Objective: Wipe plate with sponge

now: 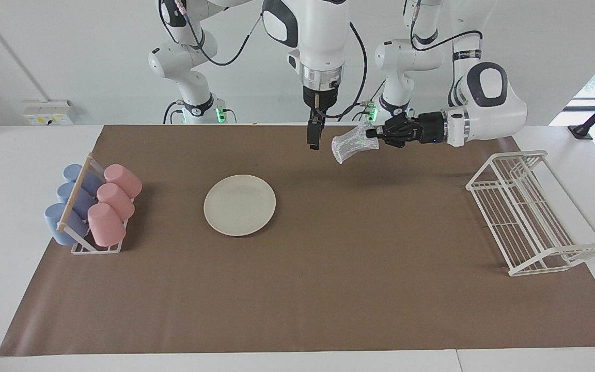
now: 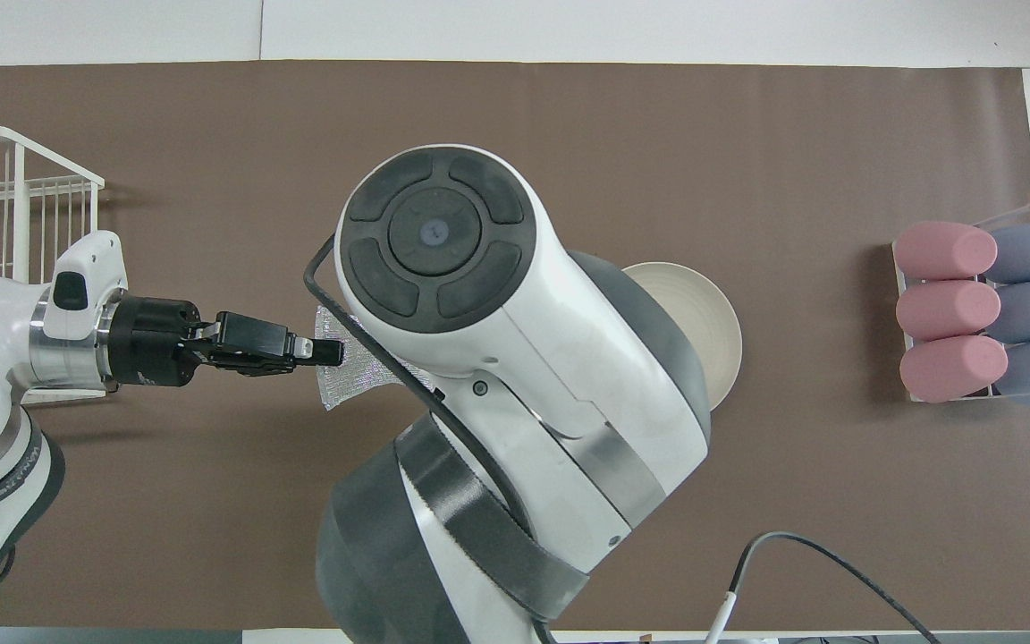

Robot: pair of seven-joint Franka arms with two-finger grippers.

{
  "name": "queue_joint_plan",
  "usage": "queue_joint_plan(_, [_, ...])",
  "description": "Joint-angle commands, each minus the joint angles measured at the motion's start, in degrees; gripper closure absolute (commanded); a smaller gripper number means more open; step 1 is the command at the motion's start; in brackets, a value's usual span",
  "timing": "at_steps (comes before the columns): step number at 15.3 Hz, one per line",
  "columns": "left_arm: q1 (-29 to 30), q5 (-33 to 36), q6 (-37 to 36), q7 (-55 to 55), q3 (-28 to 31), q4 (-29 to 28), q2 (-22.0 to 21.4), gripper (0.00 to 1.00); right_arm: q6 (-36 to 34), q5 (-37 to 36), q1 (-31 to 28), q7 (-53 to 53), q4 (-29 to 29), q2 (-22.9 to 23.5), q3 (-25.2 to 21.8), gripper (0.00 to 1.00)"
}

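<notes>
The cream-white plate (image 1: pixel 239 205) lies flat on the brown mat (image 1: pixel 328 289). In the overhead view the plate (image 2: pixel 712 322) is half hidden under the right arm. My left gripper (image 1: pixel 375 133) is held level in the air over the mat and is shut on the silvery mesh sponge (image 1: pixel 351 144), which hangs from its fingertips. The left gripper (image 2: pixel 329 352) and the sponge (image 2: pixel 345 380) also show from above. My right gripper (image 1: pixel 314 137) points straight down over the mat, beside the sponge and apart from it. It holds nothing and is hidden in the overhead view.
A rack of pink and blue cups (image 1: pixel 93 206) lies at the right arm's end of the mat and also shows from above (image 2: pixel 980 313). A white wire rack (image 1: pixel 530 212) stands at the left arm's end, and is also in the overhead view (image 2: pixel 14 197).
</notes>
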Motion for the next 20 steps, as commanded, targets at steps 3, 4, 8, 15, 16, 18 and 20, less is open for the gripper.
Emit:
queue_joint_plan(3, [-3.9,-7.2,1.4,6.0,0.6,-2.6,0.4,1.0,2.1,0.7,1.4,-1.2,0.7,0.6,0.1,0.0])
queue_joint_plan(4, [-3.9,-7.2,0.7,6.5,0.6,-2.6,0.6,1.0,2.2,0.7,1.4,-1.3,0.4,0.6,0.1,0.0])
queue_joint_plan(8, [-4.3,-7.2,-0.8,6.7,0.7,-2.4,0.7,1.0,2.3,0.7,1.4,-4.2,-1.1,-0.2,0.1,0.0])
queue_joint_plan(15, [-4.5,-7.2,-1.7,6.8,0.7,-2.6,0.6,1.0,5.1,1.3,1.5,-11.2,-6.7,-2.6,1.1,0.0])
queue_joint_plan(16, [-4.5,-7.2,-1.7,6.7,0.7,-2.6,0.6,1.0,5.1,1.3,1.6,-11.3,-7.4,-3.1,1.2,0.0])
queue_joint_plan(18, [-4.5,-7.2,-1.9,6.7,0.7,-2.6,0.6,1.0,5.1,1.3,1.7,-11.4,-7.5,-3.1,1.4,0.0])
queue_joint_plan(20, [-4.5,-7.2,-1.9,6.7,0.7,-2.6,0.5,1.0,5.1,1.4,1.7,-12.5,-7.7,-3.2,1.4,0.0])
